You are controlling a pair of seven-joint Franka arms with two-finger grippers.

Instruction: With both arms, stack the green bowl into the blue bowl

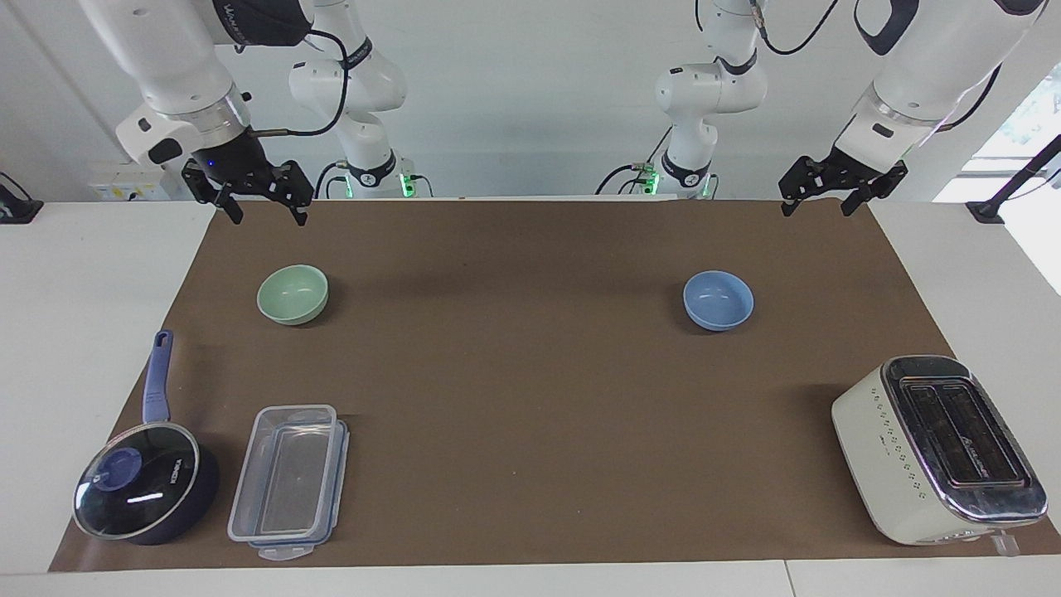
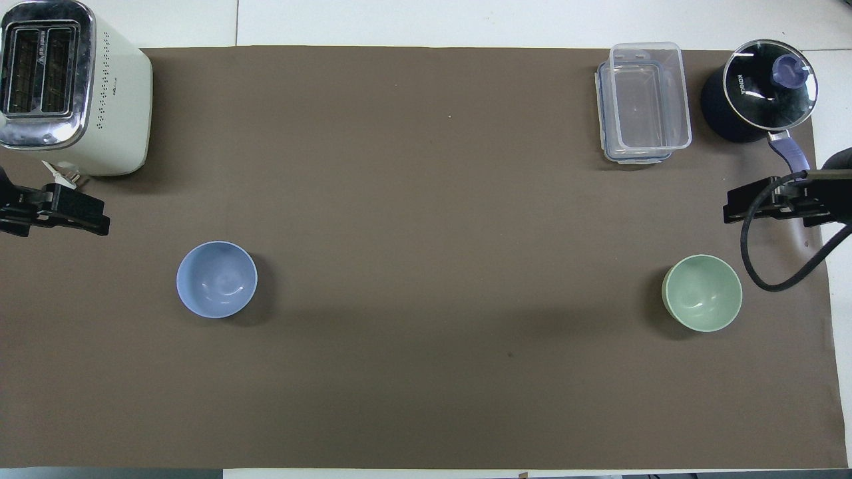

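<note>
Task not begun; green bowl (image 1: 293,293) sits at right arm's end of bench (image 1: 530,398), blue bowl (image 1: 718,300) at left arm's end, well apart; right end effector (image 1: 262,212) and left end effector (image 1: 818,201) hang spread and empty, each above mat edge by its base.

Green bowl (image 2: 702,293), blue bowl (image 2: 216,279) well apart on mat (image 2: 426,266).

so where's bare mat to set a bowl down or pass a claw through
Widest bare mat: the middle, between the green bowl and blue bowl, running out to the gap between the container and toaster. Crowded: the corner where the saucepan sits beside the container.
</note>
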